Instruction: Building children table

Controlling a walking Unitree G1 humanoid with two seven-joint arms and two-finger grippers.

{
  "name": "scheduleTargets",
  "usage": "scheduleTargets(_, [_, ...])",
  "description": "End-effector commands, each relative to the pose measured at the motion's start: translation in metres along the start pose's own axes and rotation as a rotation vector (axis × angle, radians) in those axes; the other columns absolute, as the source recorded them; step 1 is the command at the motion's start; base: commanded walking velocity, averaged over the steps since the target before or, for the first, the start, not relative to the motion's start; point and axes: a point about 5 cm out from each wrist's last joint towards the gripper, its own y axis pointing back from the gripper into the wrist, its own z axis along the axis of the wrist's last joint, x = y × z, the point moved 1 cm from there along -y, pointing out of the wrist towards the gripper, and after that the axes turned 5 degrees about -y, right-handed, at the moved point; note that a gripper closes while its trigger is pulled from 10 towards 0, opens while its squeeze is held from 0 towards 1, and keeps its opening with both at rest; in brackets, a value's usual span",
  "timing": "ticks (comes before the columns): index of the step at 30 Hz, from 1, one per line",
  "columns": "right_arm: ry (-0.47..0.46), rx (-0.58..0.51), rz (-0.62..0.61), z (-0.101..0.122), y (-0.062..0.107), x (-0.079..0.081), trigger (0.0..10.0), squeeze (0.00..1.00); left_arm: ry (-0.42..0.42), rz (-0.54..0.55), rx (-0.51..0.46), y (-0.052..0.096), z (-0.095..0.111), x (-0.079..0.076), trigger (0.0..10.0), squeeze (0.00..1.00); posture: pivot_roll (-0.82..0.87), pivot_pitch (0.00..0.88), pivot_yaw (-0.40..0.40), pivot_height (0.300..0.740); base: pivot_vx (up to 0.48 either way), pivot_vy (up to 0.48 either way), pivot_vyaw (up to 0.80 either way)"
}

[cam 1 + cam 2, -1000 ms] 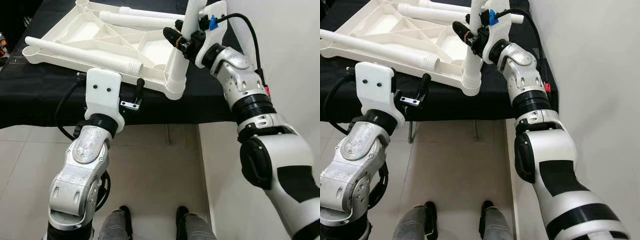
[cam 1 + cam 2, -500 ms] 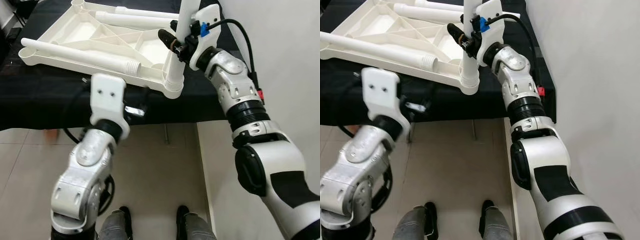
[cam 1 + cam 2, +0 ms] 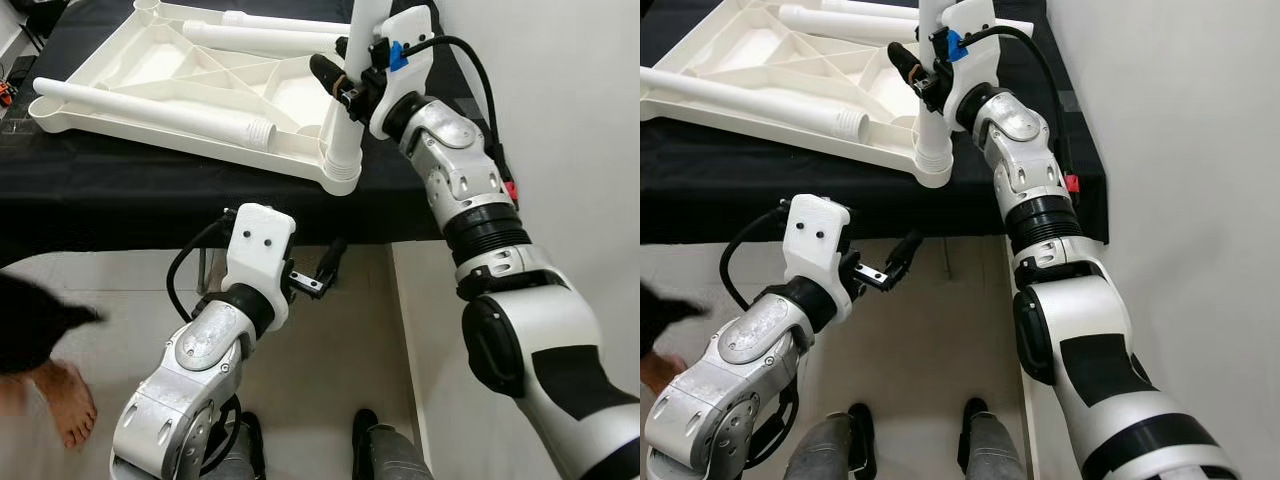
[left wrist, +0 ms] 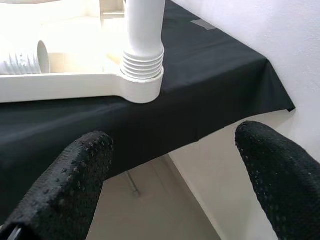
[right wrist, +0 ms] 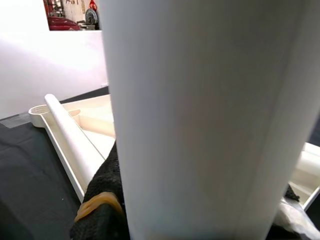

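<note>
Nearest the camera, two dark shoes (image 3: pixel 365 425) of a person stand on the pale tiled floor (image 3: pixel 330 350), and a bare foot (image 3: pixel 68 405) of another person shows at the left edge beside a blurred dark shape. Above the floor the left tool (image 3: pixel 325 270) hangs in front of the bench's near edge, below its top, touching nothing, its two black fingers (image 4: pixel 75 185) spread wide apart with open air between them. Beyond it runs the bench (image 3: pixel 120 190), draped in a black cloth, with a white wall at its right end. On the cloth lies one white plastic tabletop (image 3: pixel 150 70), turned underside up so its ribs and corner sockets show. Four white legs can be counted: one upright leg (image 3: pixel 350 90) stands in the tabletop's near right corner socket, its ribbed foot seated in the round collar; a second loose leg (image 3: pixel 150 105) lies across the tabletop's near part, threaded end toward the upright one; two more legs lie side by side along the tabletop's far side. The right tool (image 3: pixel 345 80) is up at the upright leg, its fingers pressed against the leg's sides and pinching it partway up its height; in the right wrist view the white tube stands close, with a black fingertip (image 5: pixel 100 200) pressing against it.
</note>
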Motion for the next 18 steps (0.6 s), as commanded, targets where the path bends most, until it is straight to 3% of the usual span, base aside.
scheduleTargets(1, [-0.066, 0.164, -0.042, -0.0457, 0.0118, -0.0017, 10.0, 0.00, -0.008, -0.016, -0.003, 0.0016, 0.0008, -0.0025, 10.0, 0.00, 0.09, 0.293, -0.056, 0.740, 0.000, 0.000, 0.00])
scheduleTargets(18, [-0.086, 0.193, -0.218, -0.0512, 0.0119, -0.0083, 10.0, 0.00, -0.027, 0.019, -0.020, 0.0015, 0.0037, 0.0025, 10.0, 0.00, 0.09, 0.294, -0.055, 0.740, 0.000, 0.000, 0.00])
